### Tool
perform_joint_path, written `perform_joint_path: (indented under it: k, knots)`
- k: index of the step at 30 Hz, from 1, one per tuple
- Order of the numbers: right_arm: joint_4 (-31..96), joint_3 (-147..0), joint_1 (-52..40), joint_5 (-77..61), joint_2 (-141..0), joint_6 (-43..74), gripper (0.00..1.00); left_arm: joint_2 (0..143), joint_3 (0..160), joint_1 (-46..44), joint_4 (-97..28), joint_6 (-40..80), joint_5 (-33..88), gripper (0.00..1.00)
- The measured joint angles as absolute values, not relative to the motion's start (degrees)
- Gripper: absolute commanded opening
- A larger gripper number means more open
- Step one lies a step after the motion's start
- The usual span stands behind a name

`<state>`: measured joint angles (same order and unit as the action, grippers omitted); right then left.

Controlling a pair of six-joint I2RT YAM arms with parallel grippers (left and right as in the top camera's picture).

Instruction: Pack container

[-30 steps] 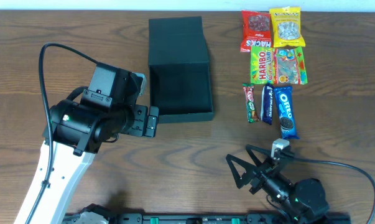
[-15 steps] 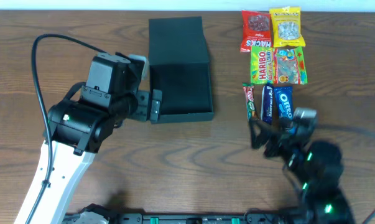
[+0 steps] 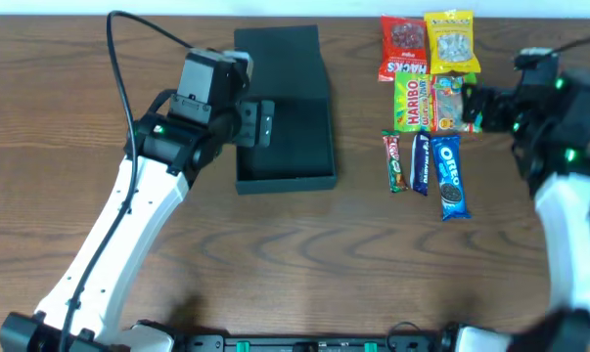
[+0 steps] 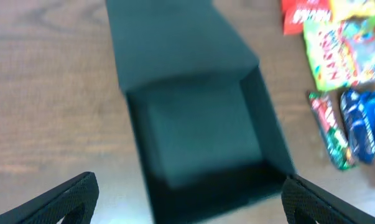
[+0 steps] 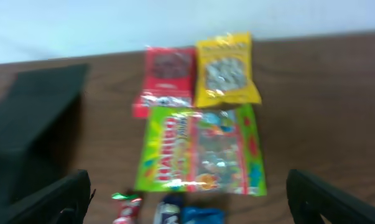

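- Brown wood-grain bench (image 3: 275, 254), pale wall behind in the right wrist view. Nothing is packed yet.
- Container (image 3: 295, 147): left of centre on the bench, lid flap laid back toward the far edge, inside bare. The snacks lie in a group well apart to its right.
- Left fingers (image 4: 69, 199): spread wide, holding nothing. They hover over the box's left side, and the wrist view shows one either side of its near end.
- Right fingers (image 5: 330, 199): spread wide and empty, facing the Haribo bag (image 3: 412, 103), with the red packet (image 3: 404, 47) and yellow packet (image 3: 452, 41) beyond it. This view is blurred.
- Judgement: the step in hand is the first pick.
- The bags touch their neighbours, so you should come down on a free edge rather than the middle, or a second bag may drag along.
- Suggest taking the flat bags first so they lie on the box floor, then the Oreo pack (image 3: 451, 176).
- The box looks light. Steady its wall with your left arm, but keep that arm out of the drop path.
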<state>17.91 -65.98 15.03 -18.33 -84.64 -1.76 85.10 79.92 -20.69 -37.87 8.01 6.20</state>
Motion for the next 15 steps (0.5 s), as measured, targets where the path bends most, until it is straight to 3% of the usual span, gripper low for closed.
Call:
perform_joint_path:
  k: [9, 15]
  knots:
    - [29.50, -89.43, 14.55, -14.09, -110.52, -7.95, 0.92, 86.06, 79.90, -20.69, -30.15, 10.74, 6.02, 0.95]
    - [33.47, -96.49, 10.81, -9.30, -121.51, -8.62, 0.94, 86.08, 79.90, -19.75, -29.76, 10.96, 6.00, 0.95]
